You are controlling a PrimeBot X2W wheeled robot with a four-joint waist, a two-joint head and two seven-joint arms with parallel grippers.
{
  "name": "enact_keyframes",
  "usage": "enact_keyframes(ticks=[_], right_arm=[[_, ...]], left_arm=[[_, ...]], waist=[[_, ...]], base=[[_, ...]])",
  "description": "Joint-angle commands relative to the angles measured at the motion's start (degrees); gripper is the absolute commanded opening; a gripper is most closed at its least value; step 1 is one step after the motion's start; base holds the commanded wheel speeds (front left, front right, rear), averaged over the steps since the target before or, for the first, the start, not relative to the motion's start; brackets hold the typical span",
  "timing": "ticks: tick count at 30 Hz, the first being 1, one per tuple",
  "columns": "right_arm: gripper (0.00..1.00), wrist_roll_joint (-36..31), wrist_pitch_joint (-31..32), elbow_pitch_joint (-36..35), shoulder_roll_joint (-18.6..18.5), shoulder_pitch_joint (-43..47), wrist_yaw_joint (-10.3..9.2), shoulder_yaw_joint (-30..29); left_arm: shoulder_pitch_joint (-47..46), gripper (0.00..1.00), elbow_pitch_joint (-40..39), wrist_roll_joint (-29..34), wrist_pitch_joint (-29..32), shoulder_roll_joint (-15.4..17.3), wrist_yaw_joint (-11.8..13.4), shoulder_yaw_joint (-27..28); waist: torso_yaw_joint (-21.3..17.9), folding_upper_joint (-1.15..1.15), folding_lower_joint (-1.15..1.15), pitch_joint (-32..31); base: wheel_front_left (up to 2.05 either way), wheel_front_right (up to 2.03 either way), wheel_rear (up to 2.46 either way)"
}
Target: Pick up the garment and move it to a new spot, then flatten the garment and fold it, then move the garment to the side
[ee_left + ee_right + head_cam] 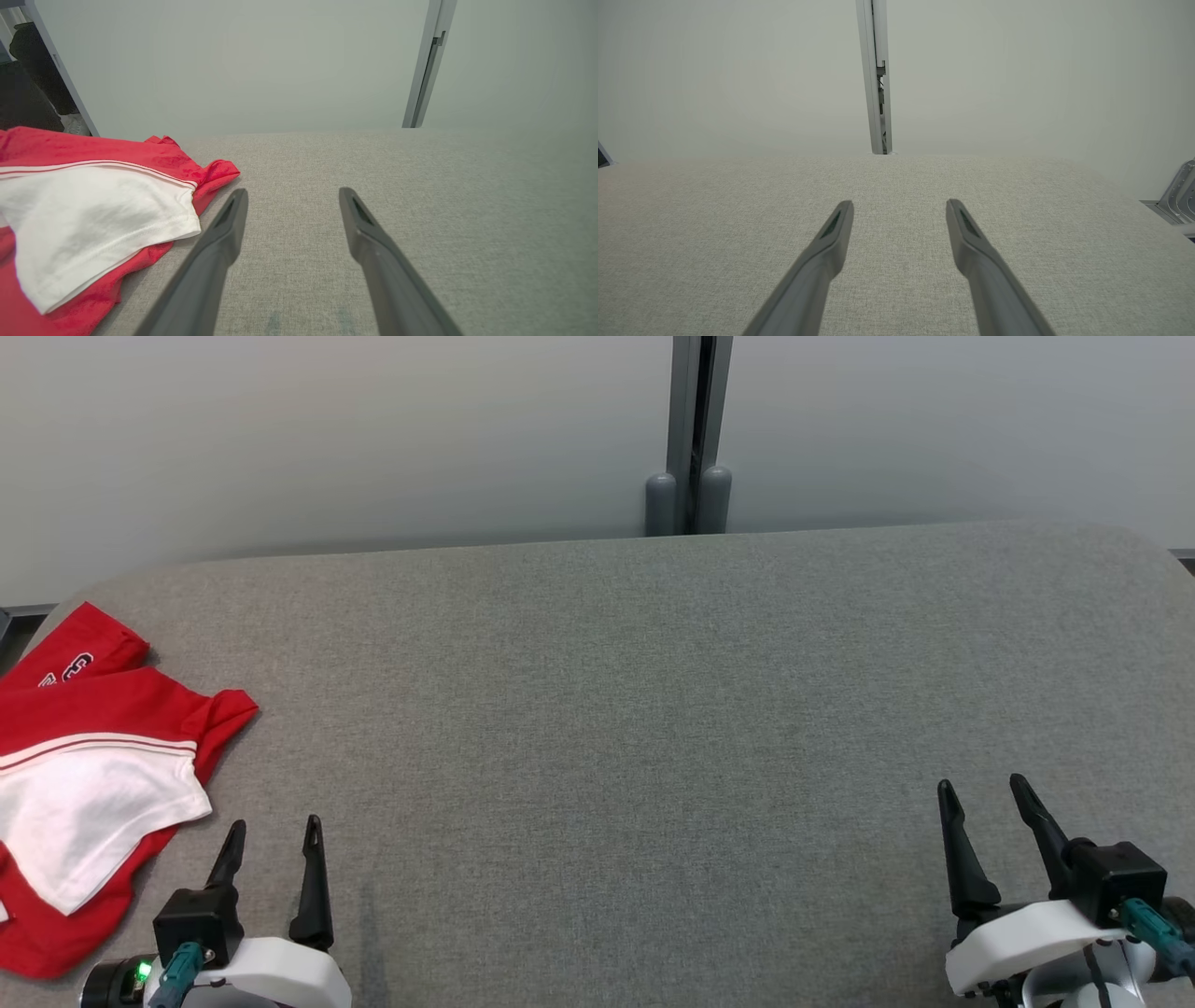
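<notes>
The garment [93, 775] is a red and white shirt with thin stripes, lying rumpled at the table's left edge and running out of the head view. It also lies at the left of the left wrist view, garment [93, 214]. My left gripper [275, 838] hovers open just right of the garment's near part, empty; its fingers part wide in its own view, left gripper [293, 198]. My right gripper [982, 789] stands open and empty near the front right, far from the garment, with right gripper [900, 207] over bare cloth.
The grey fabric table [616, 709] spreads wide between the two grippers. A pale wall with a grey vertical post [691, 439] stands behind the far edge. The table's rounded corners fall away at far left and far right.
</notes>
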Motion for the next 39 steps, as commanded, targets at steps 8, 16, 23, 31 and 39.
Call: enact_keyframes(ticks=[8, 16, 23, 31, 39], right_arm=[[1.00, 0.0, -0.6, 0.2, -0.5, -0.5, 0.05, 0.7], [1.00, -0.1, -0.5, 0.8, -0.6, -0.5, 0.04, 2.4], [1.00, 0.7, -0.5, 1.3, -0.9, -0.5, 0.04, 4.3], [1.00, 1.3, -0.5, 2.2, -1.3, -1.1, 0.04, 6.9], [1.00, 0.8, -0.5, 2.7, -0.9, -1.4, 0.03, 8.4]], left_arm=[[-1.6, 1.00, 0.0, 0.5, -0.2, 0.1, -0.3, -0.1], [-1.4, 1.00, 0.3, -0.6, -0.2, 0.1, 0.3, 0.1], [-0.8, 1.00, 0.9, -0.9, -0.2, 0.1, 0.3, 0.9], [0.2, 1.00, 1.0, -0.9, -0.2, 0.1, 0.4, 2.1], [1.0, 1.00, 1.8, -2.2, -0.2, 0.1, -0.2, 3.6]], waist=[[2.6, 0.00, 0.00, 0.5], [9.4, 0.00, 0.00, 0.8], [16.1, 0.00, 0.00, 0.7], [24.5, 0.00, 0.00, 0.7], [29.4, 0.00, 0.00, 0.8]], base=[[0.00, 0.00, 0.00], [0.00, 0.00, 0.00], [0.00, 0.00, 0.00], [0.00, 0.00, 0.00], [0.00, 0.00, 0.00]])
